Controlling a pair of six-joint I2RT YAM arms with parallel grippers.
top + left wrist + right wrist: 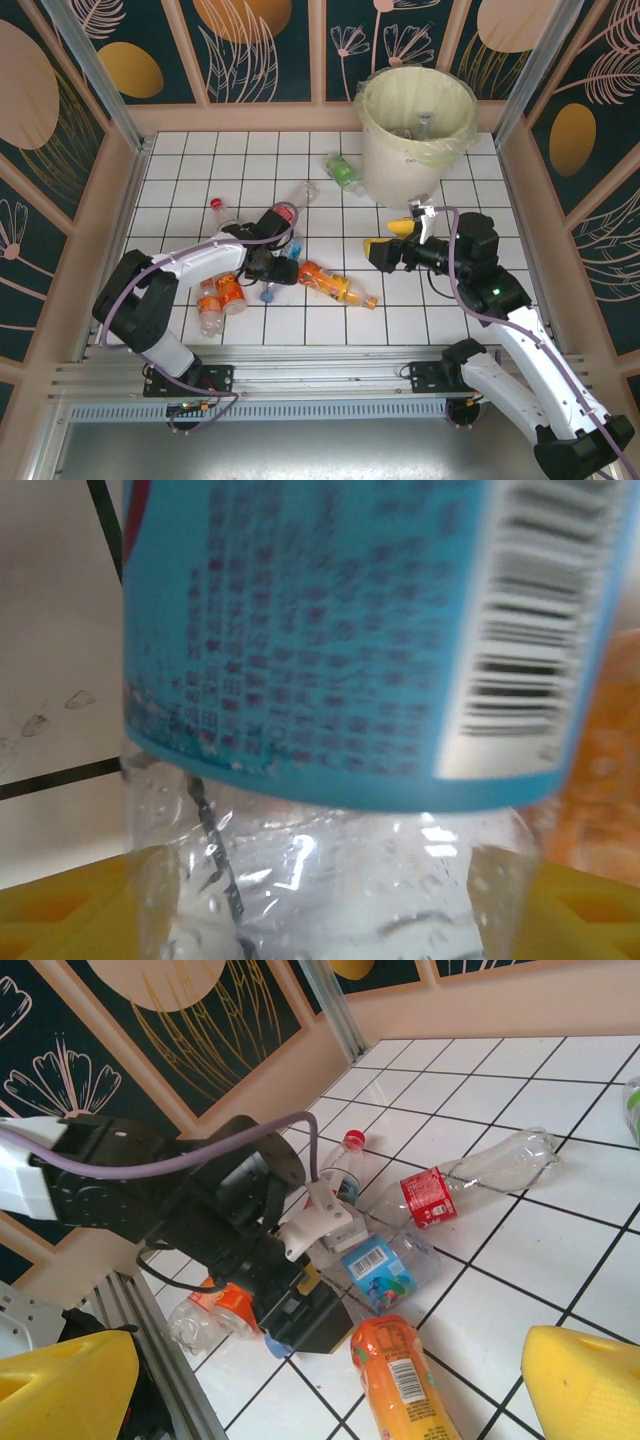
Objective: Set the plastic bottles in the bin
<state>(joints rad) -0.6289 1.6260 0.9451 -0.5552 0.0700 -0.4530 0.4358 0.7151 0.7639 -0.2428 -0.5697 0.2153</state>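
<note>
My left gripper is shut on a clear plastic bottle with a blue label that lies on the tiles. Its yellow fingers press both sides of the bottle's clear lower part. The same bottle lies left of the orange bottle. My right gripper hangs open and empty in front of the bin, which is white with a pale yellow bag. More bottles lie around: a red-labelled one, a green one, and two orange-labelled ones.
A small red-capped bottle and a clear crushed one lie further back. A bottle shows inside the bin. Wooden walls frame the tiled floor. A metal rail runs along the near edge.
</note>
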